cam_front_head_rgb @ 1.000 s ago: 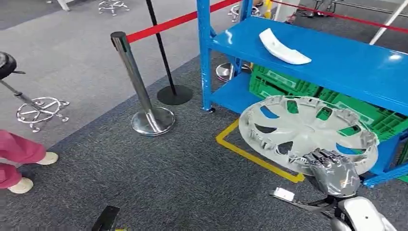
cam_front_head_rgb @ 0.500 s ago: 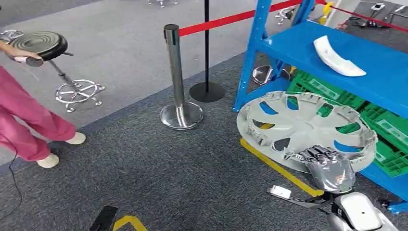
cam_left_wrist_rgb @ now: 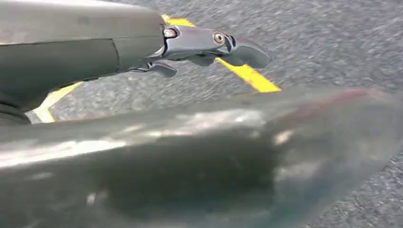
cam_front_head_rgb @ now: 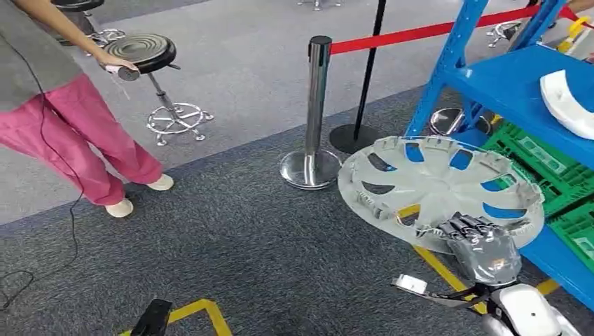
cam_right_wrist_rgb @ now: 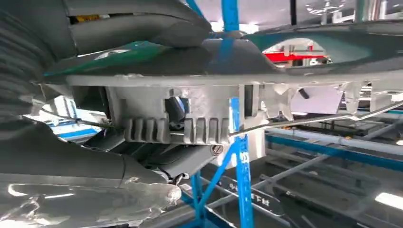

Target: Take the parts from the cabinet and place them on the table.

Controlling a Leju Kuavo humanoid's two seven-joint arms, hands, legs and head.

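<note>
The right robot hand (cam_front_head_rgb: 482, 246) grips the near rim of the wheel cover (cam_front_head_rgb: 440, 189), carried roughly flat at 4 o'clock in the head view, clear of the blue cabinet (cam_front_head_rgb: 515, 87). In the left wrist view the left robot hand (cam_left_wrist_rgb: 209, 45) hangs over the carpet, fingers apart, holding nothing.

Procedure: hold the rim grip firm, keep the cover level, and keep it clear of the stanchion (cam_front_head_rgb: 313, 112) at 12 o'clock during the turn.

Change over the last second: the camera has swung left. The person (cam_front_head_rgb: 63, 105) is more fully in view at 10 o'clock. The grip is unchanged.
</note>
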